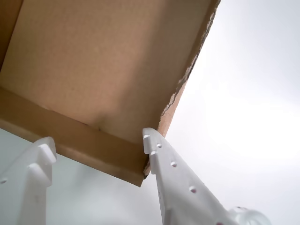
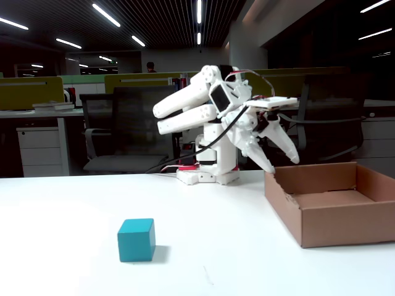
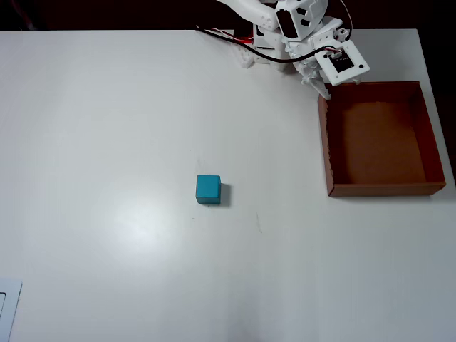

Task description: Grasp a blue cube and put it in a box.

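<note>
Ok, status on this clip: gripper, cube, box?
Gripper open and empty, hanging above the box near its torn corner. Blue cube sits apart on the table, untouched. Nothing between cube and box.

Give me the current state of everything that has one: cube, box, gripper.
blue cube: resting flat on the white table, out in the open, not held, well apart from the box.
box: empty, open top up, torn edge at the corner nearest the arm.
gripper: open, empty, hovering over the box's torn corner.
</note>
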